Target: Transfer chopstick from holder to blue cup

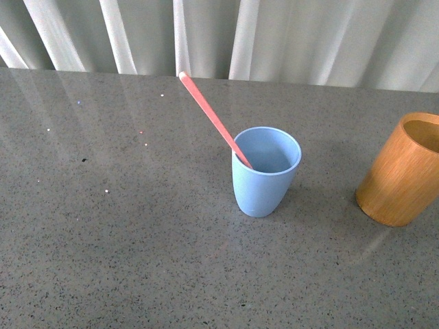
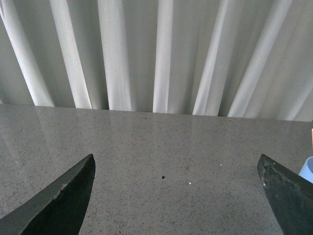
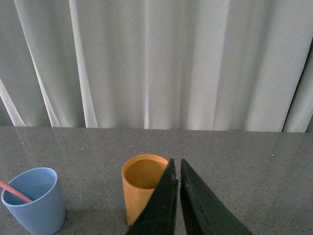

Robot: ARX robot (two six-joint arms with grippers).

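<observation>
A pink-red chopstick [image 1: 209,113] leans in the blue cup [image 1: 265,173] near the table's middle, its pale tip pointing up and to the left. The orange-brown holder [image 1: 400,171] stands to the right of the cup; what shows of its inside holds nothing. In the right wrist view my right gripper [image 3: 176,164] is shut on nothing, just in front of the holder [image 3: 138,188], with the blue cup [image 3: 35,199] and the chopstick [image 3: 13,191] off to one side. My left gripper [image 2: 176,169] is open over bare table; a sliver of the blue cup [image 2: 308,169] shows at the frame's edge.
The grey speckled tabletop [image 1: 110,240] runs back to a white pleated curtain [image 1: 274,38]. Neither arm shows in the front view.
</observation>
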